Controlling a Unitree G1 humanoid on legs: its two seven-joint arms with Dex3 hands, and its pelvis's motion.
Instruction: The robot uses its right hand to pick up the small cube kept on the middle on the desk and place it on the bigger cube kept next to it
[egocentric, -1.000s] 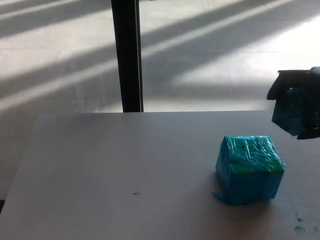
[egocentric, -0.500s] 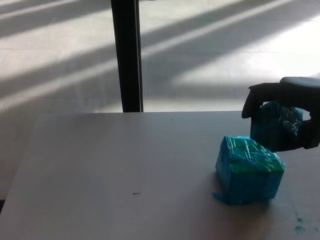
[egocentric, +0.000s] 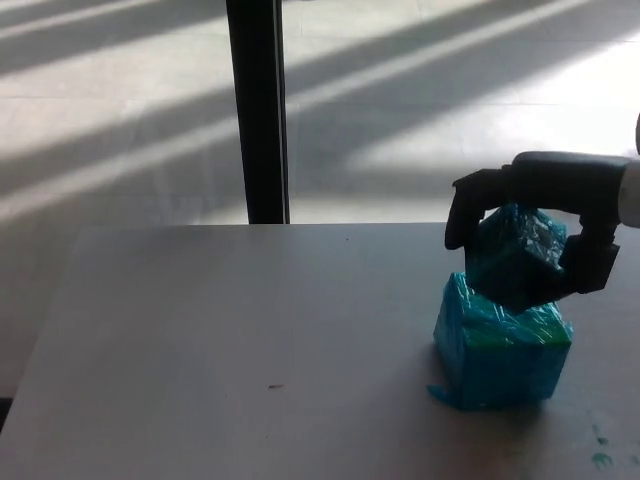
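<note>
The bigger cube, wrapped in shiny cyan and green film, stands on the white desk at the right. My right hand reaches in from the right edge and is shut on the small teal cube. The small cube is tilted and sits directly over the bigger cube's top, its lower corner at or just above that surface. Black fingers wrap the small cube's left and right sides. My left hand does not show.
A black vertical post rises behind the desk's far edge. Beyond it lies a sunlit tiled floor. Small green marks dot the desk near the bottom right corner.
My right hand has carried the small cube leftward from the right edge and lowered it over the bigger cube. The bigger cube has stayed put.
</note>
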